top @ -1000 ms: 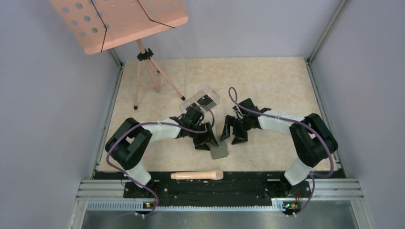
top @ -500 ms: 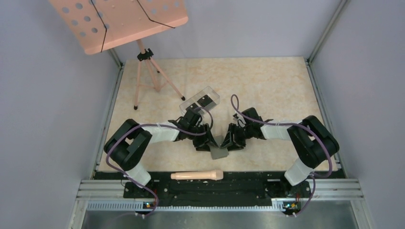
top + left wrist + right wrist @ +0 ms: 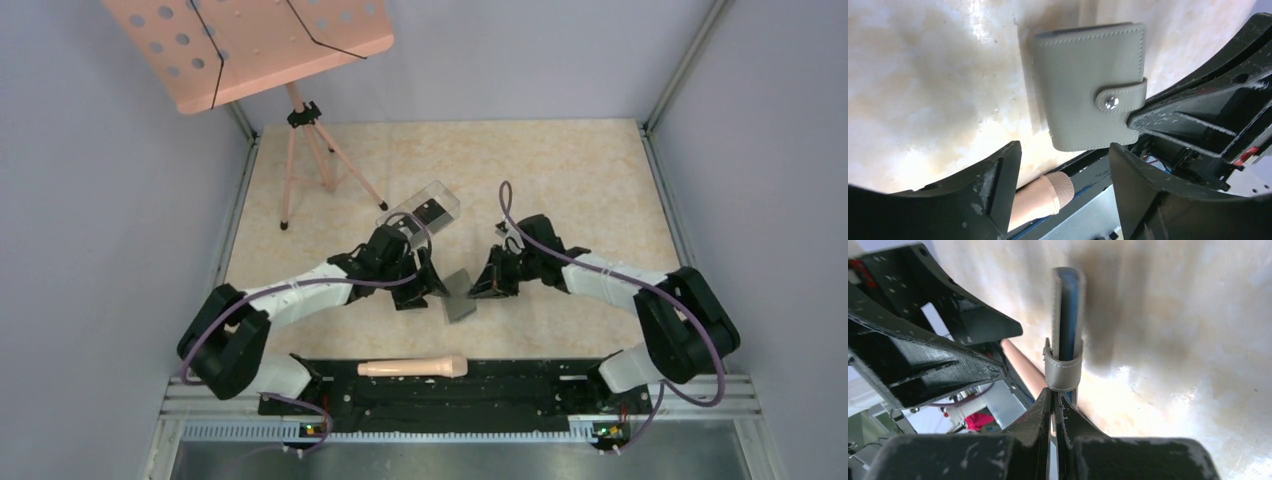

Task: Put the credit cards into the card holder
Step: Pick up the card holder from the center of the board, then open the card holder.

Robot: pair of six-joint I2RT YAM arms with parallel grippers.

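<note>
Both arms are lying outstretched and low over the beige table [image 3: 560, 170], angling inward from their bases so their wrists are facing each other near the middle. Between them the card holder [image 3: 458, 298], a gray wallet with its snap tab fastened, is sitting closed and tilted up rather than lying flat.

The left gripper [image 3: 428, 285] is holding its fingers spread apart, pointing at the wallet's broad face without touching it; nothing is sitting between them. The right gripper [image 3: 478, 285] is pressing its fingers together, and their tips are meeting the wallet's edge right at the tab. I cannot tell whether they are nipping any of it.

Just beyond the left wrist a clear plastic box [image 3: 420, 212] is resting at an angle, with the dark credit cards [image 3: 432, 210] showing through it. A peach-colored microphone [image 3: 412, 368] is lying along the near rail, and a pink music stand [image 3: 250, 45] is standing at the far left.
</note>
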